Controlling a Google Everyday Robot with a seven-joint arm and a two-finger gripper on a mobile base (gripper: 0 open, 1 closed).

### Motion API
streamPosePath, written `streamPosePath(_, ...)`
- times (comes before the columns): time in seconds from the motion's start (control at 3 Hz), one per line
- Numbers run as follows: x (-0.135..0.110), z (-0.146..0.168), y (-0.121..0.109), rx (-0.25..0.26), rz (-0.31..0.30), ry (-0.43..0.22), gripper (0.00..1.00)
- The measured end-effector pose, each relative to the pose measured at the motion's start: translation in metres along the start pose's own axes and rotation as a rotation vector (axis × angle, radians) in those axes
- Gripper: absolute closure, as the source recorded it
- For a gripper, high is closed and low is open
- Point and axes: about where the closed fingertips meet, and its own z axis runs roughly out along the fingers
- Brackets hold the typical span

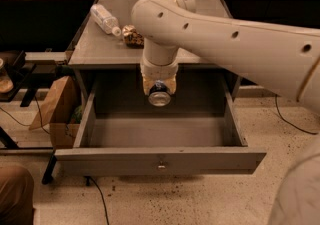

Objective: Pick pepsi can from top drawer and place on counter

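Grips the pepsi can (159, 97) in the end effector (159, 88), closed narrow on its sides, with one silver end turned to the camera. Hangs with it over the open top drawer (160, 160), above the bare drawer floor and toward the back, touching neither side wall. Carries the can's long axis in line with the wrist, pointing down and out toward the camera rather than upright. Looks, by judgement, done with the pick and at the start of the carry. Needs from here to go up and back: has the table (97, 49) just behind and above the can, its front edge close past the wrist. Must clear that edge before crossing it, or risks knocking the can's lower end against it. Must also right the can to stand it on an end, or lay it down and accept a roll. Has to reckon with a clear bottle (104, 19) lying on the table's rear left and a snack bag (132, 35) just beside its cap. Finds bare room in front of both.
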Motion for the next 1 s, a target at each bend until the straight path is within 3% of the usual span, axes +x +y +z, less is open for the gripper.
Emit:
streamPosePath(0.33,-0.006,-0.046,-0.015,0.024,-0.024,-0.046,1.0)
streamPosePath(0.67,-0.033,-0.098,-0.002,0.015,-0.06,-0.111,1.0)
streamPosePath(1.0,-0.065,-0.121,0.023,-0.021,-0.07,-0.136,1.0)
